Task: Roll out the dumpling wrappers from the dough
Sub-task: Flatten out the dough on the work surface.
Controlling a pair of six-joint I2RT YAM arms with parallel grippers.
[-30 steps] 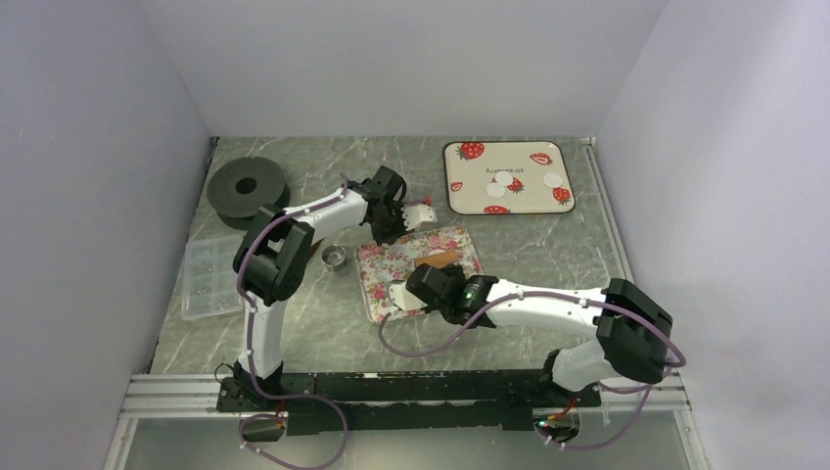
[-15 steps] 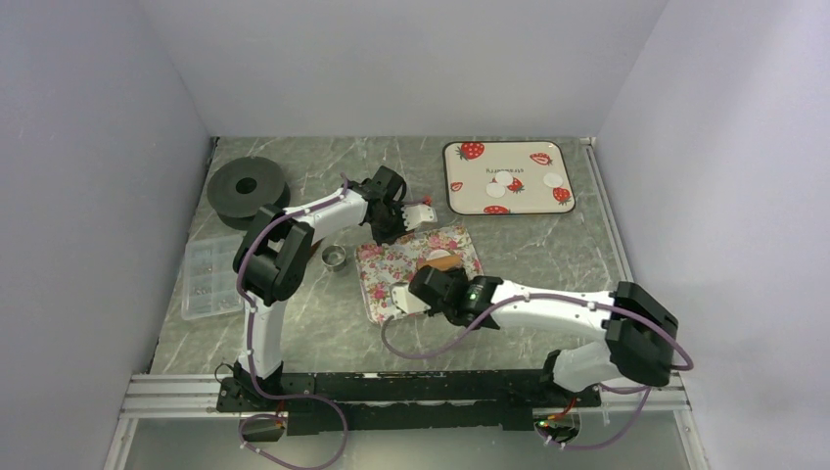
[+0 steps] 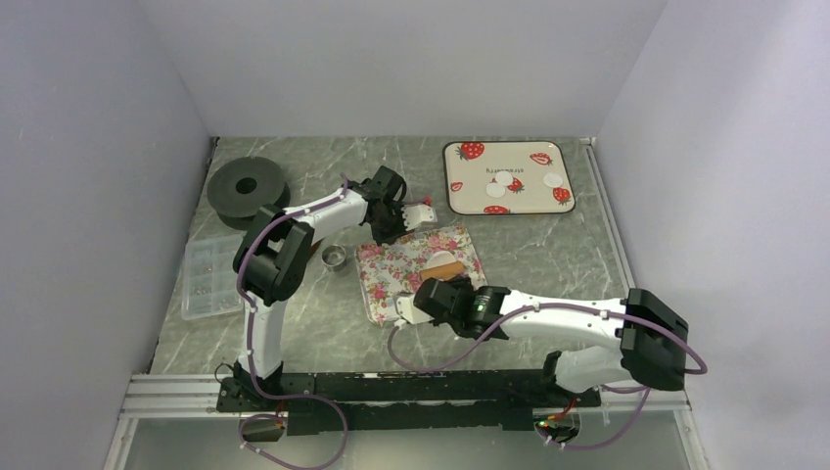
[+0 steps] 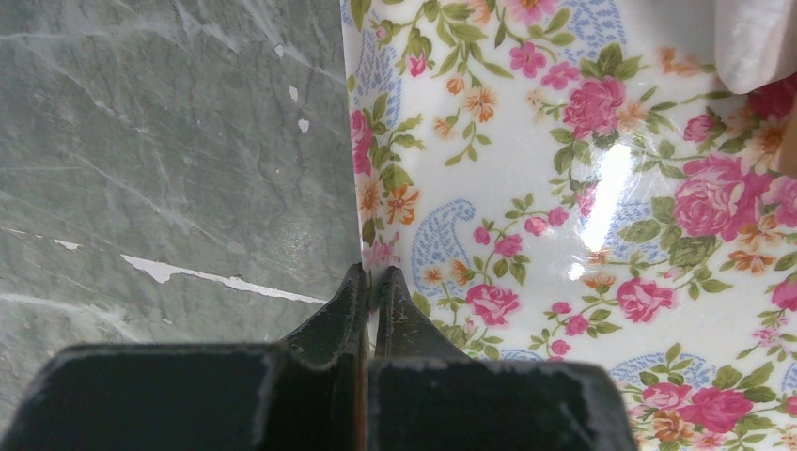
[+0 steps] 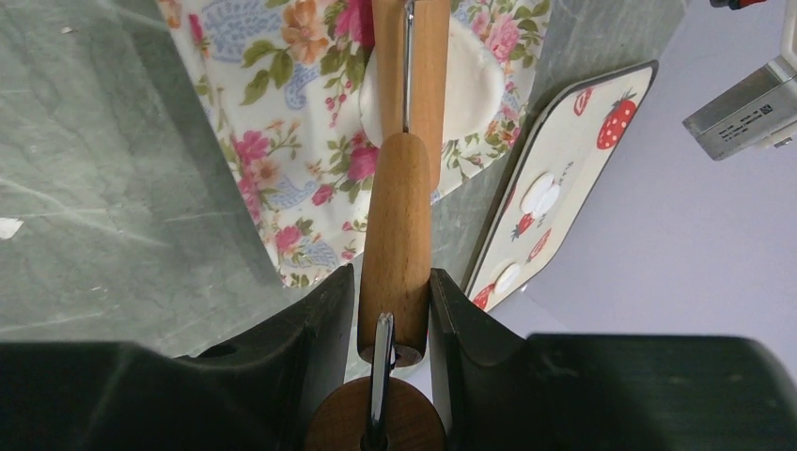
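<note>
White arms (image 3: 568,315), black joints (image 3: 274,259), seemingly purple cables (image 3: 391,343).

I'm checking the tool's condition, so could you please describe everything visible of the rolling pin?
The rolling pin is smooth, light-brown wood with a thin metal rod along it. Its rounded handle is clamped between the right gripper's fingers; the roller end points away, resting on a flat white dough disc on the floral mat.

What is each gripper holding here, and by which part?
The right gripper grips a wooden rolling pin by its near handle. The left gripper is shut on the floral mat's edge, seemingly pinching it.
</note>
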